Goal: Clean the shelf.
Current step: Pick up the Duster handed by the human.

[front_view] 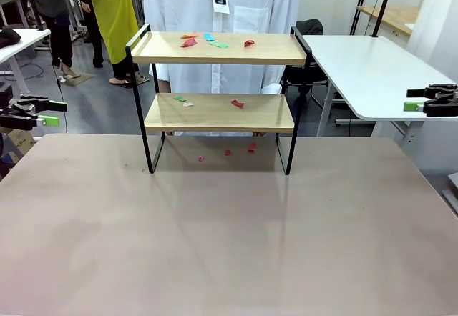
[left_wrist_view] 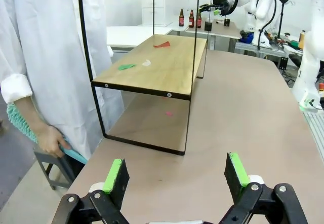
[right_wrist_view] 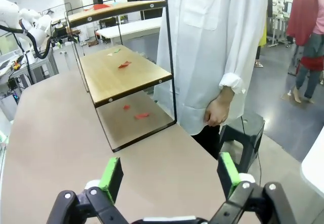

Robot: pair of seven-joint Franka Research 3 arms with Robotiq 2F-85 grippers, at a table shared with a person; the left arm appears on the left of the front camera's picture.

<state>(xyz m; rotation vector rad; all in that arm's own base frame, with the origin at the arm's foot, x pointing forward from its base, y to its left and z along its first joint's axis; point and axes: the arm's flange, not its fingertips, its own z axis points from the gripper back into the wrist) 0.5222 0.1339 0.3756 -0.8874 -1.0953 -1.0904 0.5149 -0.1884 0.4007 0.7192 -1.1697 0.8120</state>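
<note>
The small two-tier shelf [front_view: 272, 48], made of two light wooden boards in a thin black metal frame, stands on the beige tabletop [front_view: 229, 244] at the middle of its far edge. Small paper scraps [front_view: 188, 42] in red, blue and green lie on the upper board. A green scrap, a white one and a red one [front_view: 237, 104] lie on the lower board. Three more reddish scraps [front_view: 251, 147] lie on the tabletop under the shelf.

A person in a white coat [front_view: 243, 8] stands just behind the shelf, at the far edge. In the left wrist view the person's hand [left_wrist_view: 50, 140] holds a teal fluffy duster [left_wrist_view: 17, 120] low beside the body.

The left jaws are wide open with nothing between their green pads [left_wrist_view: 114, 176], and they are beyond the left edge of the tabletop, well apart from the shelf. The right jaws are also wide open and empty, green pads [right_wrist_view: 112, 176] apart, beyond the right edge.
</note>
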